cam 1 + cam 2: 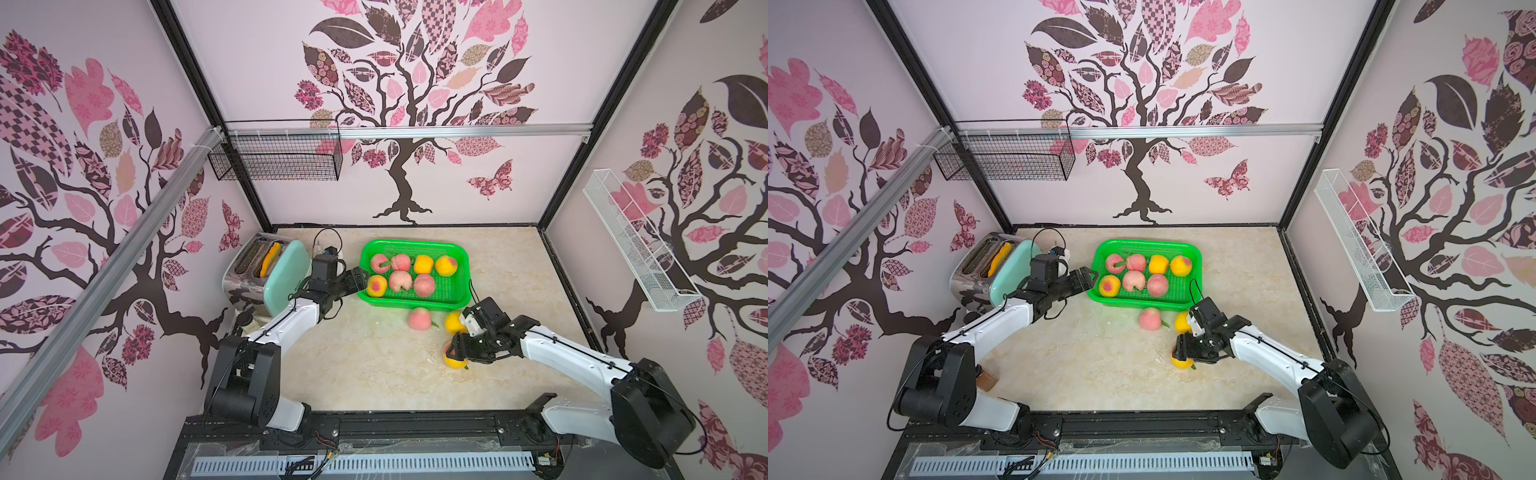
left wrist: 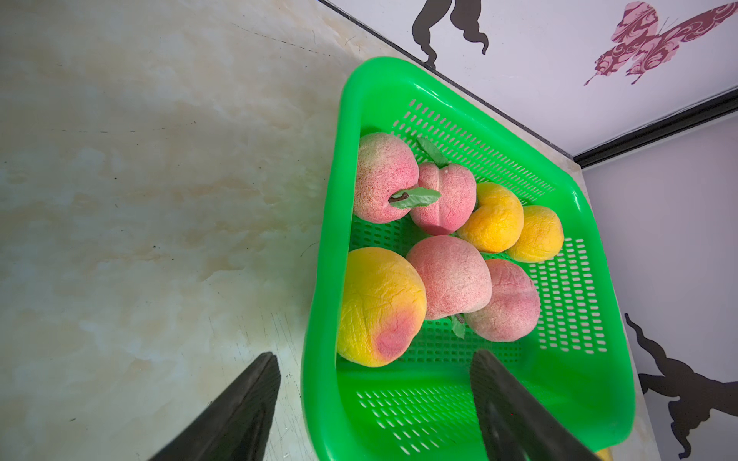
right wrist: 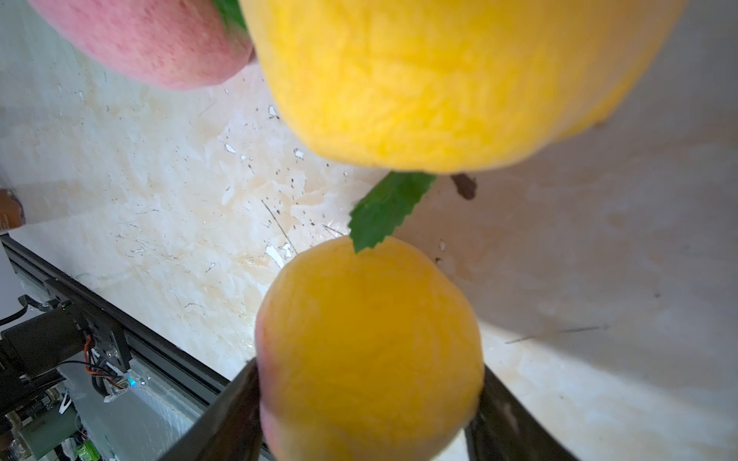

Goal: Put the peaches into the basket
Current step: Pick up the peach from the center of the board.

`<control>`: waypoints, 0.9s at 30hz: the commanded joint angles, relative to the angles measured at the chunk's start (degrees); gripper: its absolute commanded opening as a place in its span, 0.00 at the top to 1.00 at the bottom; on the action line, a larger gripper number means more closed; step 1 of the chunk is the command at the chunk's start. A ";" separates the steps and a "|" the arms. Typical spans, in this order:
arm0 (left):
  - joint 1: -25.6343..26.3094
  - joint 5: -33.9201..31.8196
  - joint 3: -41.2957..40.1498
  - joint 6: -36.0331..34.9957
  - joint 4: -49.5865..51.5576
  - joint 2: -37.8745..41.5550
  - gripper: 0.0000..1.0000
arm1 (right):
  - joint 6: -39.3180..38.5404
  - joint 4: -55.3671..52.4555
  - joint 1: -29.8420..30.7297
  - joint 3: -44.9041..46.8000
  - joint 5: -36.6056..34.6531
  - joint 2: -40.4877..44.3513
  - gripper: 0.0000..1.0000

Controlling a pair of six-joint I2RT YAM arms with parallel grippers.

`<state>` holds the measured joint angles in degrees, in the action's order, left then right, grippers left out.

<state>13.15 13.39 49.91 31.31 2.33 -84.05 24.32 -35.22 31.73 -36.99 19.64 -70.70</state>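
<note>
The green basket stands at the back middle of the table and holds several peaches, pink and yellow-orange. My left gripper is open over the basket's left rim, one finger outside it and one over the inside. On the table in front of the basket lie a pink peach and a yellow peach. Nearer the front, my right gripper is shut on another yellow peach, whose sides touch both fingers.
A mint and chrome toaster with an orange slice in one slot stands at the back left, close behind my left arm. A black wire basket hangs on the back wall. On the right wall hangs a white wire basket.
</note>
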 commanded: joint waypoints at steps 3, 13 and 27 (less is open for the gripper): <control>-0.16 0.63 0.10 -0.89 0.37 1.27 0.21 | -0.95 -0.11 0.53 -1.47 -0.05 0.28 0.51; -0.23 -0.12 0.14 -0.36 -0.15 1.59 0.21 | -1.19 -0.96 0.49 -2.17 -0.58 0.87 0.51; -0.22 0.15 -0.42 -0.38 -0.84 2.30 0.21 | -3.95 -5.96 0.53 -7.29 -2.08 4.78 0.51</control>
<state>13.13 13.43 49.91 31.33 2.15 -83.33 21.74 -38.96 31.73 -41.80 19.16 -67.72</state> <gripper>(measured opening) 0.788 0.693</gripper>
